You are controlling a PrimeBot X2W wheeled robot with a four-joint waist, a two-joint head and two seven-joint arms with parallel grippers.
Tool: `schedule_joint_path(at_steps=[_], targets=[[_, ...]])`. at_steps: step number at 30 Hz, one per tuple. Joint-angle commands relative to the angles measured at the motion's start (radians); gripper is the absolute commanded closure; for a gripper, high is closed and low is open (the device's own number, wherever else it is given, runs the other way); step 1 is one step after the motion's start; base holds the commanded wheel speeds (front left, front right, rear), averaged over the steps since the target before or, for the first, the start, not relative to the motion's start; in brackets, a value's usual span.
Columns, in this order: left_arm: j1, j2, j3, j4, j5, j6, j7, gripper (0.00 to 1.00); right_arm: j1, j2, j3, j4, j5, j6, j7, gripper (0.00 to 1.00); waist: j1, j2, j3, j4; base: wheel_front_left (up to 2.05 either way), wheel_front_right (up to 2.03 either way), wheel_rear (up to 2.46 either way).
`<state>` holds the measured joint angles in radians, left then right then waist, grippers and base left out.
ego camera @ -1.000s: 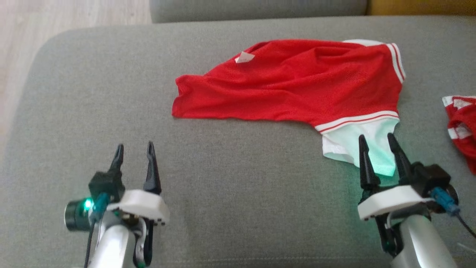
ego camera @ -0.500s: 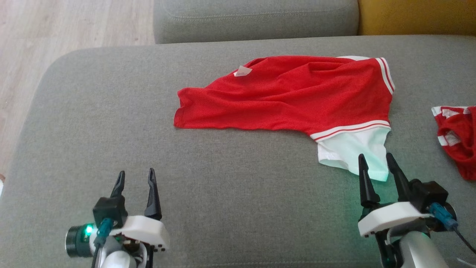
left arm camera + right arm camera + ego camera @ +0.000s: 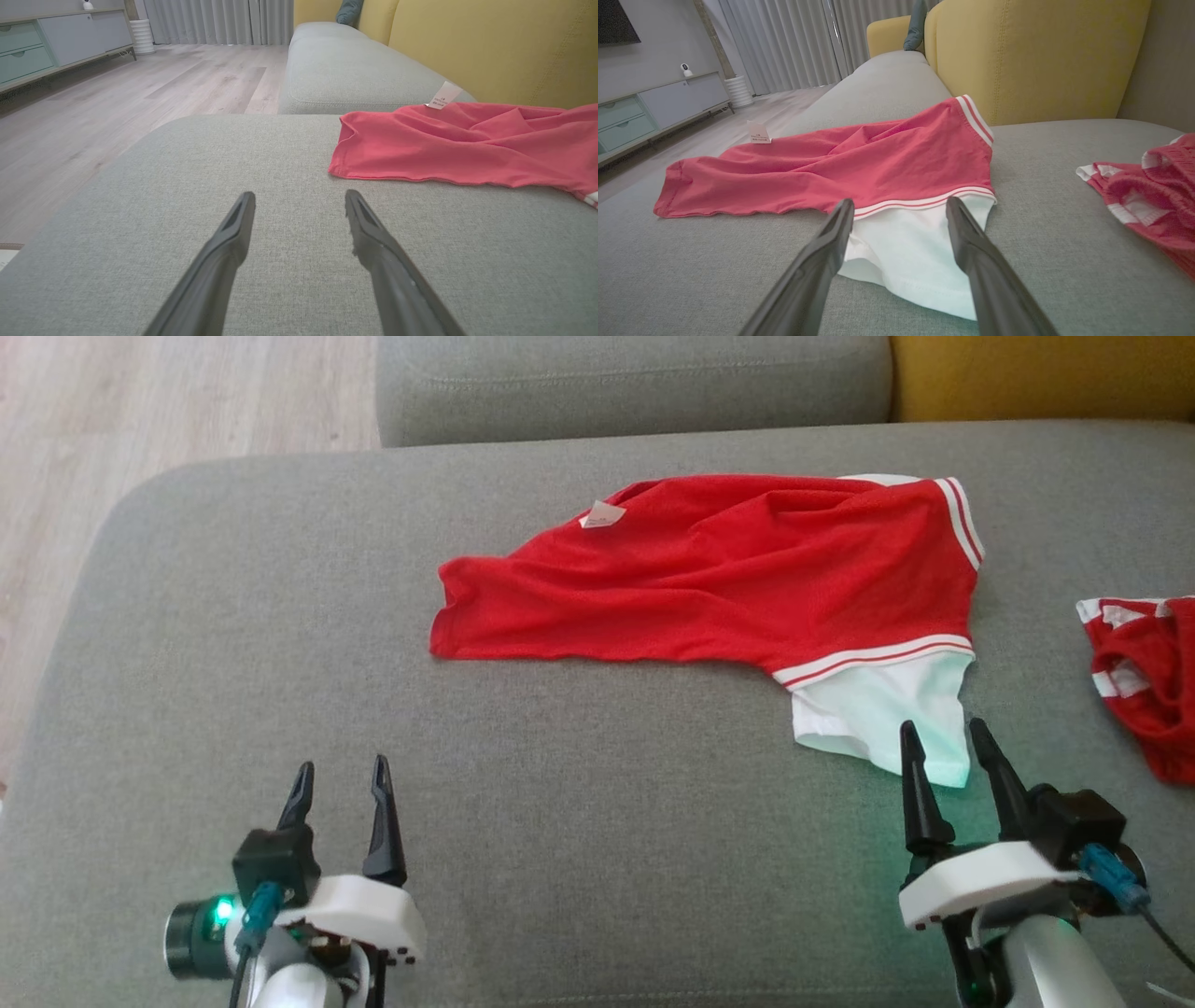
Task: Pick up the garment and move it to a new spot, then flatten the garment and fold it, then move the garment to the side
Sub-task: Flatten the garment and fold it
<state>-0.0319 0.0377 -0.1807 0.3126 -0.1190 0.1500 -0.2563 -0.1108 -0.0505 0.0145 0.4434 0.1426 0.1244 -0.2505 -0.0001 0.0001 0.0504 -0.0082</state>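
Holding nothing: right hand (image 3: 941,726) spread wide, tips flanking the white corner of the garment (image 3: 728,579) dead ahead, seemingly lined up for a pinch there. Same wide, empty spread on left hand (image 3: 342,765), parked low over sofa (image 3: 560,803), red hem ahead and rightward, likely awaiting its own corner.

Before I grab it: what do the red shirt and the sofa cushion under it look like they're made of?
Red shirt: thin, matte, mesh-like knit, probably polyester, going by the fine dotted texture, soft wrinkles and limp drape. The trim is white with stripes.
Sofa cushion: coarse grey woven upholstery fabric, matte, with a visible heathered weave.
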Motion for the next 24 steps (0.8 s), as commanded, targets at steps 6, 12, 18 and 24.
schedule_joint_path(at_steps=[6, 12, 18, 24], targets=[[-0.085, 0.013, 0.003, -0.033, -0.027, -0.011, -0.006, 0.0, -0.052, 0.0, 0.042, -0.05, 0.006, 0.006, -0.011, 0.0, 0.0001, -0.0001, 0.062, -0.011, 0.0, 0.0, 0.0], [-0.195, 0.013, 0.001, 0.028, -0.04, -0.038, -0.006, 0.0, -0.101, 0.0, 0.076, -0.095, 0.012, 0.006, -0.011, 0.0, 0.0001, -0.0001, 0.151, -0.043, 0.0, 0.0, 0.0], [-0.334, 0.013, 0.058, 0.12, -0.022, -0.071, -0.006, 0.0, -0.156, 0.0, 0.102, -0.149, 0.021, 0.006, -0.011, 0.0, 0.0001, -0.0001, 0.262, -0.094, 0.0, 0.0, 0.0], [-0.4, 0.015, 0.114, 0.165, -0.012, -0.09, -0.006, 0.0, -0.183, 0.0, 0.108, -0.18, 0.033, 0.006, -0.011, 0.0, 0.0001, -0.0001, 0.32, -0.127, 0.0, 0.0, 0.0]])
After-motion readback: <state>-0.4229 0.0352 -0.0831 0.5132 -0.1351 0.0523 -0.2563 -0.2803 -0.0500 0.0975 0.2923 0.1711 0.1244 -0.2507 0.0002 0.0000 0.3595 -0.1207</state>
